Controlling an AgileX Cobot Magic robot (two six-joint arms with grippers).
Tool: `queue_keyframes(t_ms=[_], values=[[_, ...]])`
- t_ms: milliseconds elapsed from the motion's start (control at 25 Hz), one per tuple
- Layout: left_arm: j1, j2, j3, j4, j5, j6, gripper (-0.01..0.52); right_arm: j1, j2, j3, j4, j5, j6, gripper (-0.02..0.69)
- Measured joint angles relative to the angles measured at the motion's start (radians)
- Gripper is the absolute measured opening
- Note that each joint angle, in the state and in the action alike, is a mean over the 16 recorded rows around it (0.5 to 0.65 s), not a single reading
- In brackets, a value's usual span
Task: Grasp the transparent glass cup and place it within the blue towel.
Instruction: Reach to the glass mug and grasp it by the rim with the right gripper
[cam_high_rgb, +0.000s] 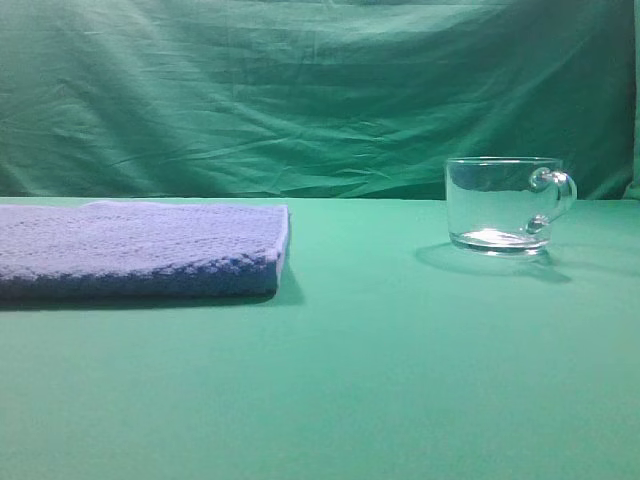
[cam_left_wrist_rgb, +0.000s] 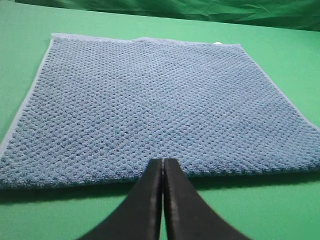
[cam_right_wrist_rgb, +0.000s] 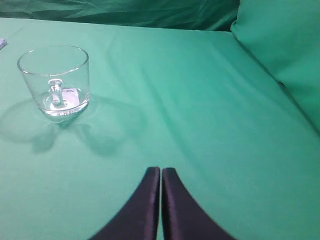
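Green cloth tabletop (cam_high_rgb: 380, 380) and backdrop (cam_high_rgb: 300, 90); towel (cam_high_rgb: 140, 250) at left edge, cup (cam_high_rgb: 505, 205) far right, bare cloth between. Both grippers' jaws together.

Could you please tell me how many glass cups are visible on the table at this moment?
1. The transparent glass cup stands upright on the green table cover, right of the blue towel and apart from it. Nothing in these views could hide another.

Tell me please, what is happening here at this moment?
Nothing is being handled yet. The transparent glass cup stands upright and empty on the green table cover, apart from the blue towel, which lies flat with nothing on it. The right hand is shut, short of the cup. The left hand is shut at the towel's near edge.
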Motion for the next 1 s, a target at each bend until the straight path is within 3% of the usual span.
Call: queue_keyframes(t_ms=[1000], values=[[0.000,0.000,0.000,0.000,0.000,0.000,0.000,0.000,0.000,0.000,0.044,-0.054,0.003,0.000]])
